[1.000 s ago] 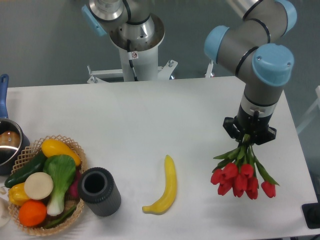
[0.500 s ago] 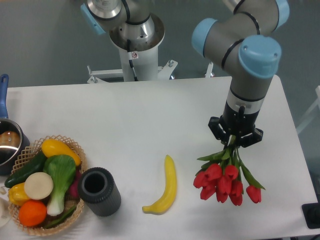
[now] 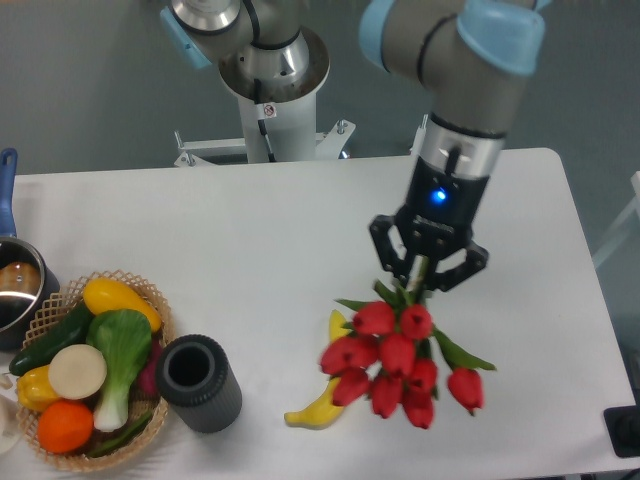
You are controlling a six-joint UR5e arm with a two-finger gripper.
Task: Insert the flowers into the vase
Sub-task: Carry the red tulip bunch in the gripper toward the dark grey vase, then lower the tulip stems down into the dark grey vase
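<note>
The tool (image 3: 428, 272) seems clamped on the flowers (image 3: 400, 360); they have moved left, closer to the vase (image 3: 199, 383).

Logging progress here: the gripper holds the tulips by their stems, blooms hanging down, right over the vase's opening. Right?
Not quite. In the camera view the gripper does hold the flowers by the stems, blooms down, but they hang over the yellow banana, not the vase, which stands well to the left beside the wicker basket.
</note>
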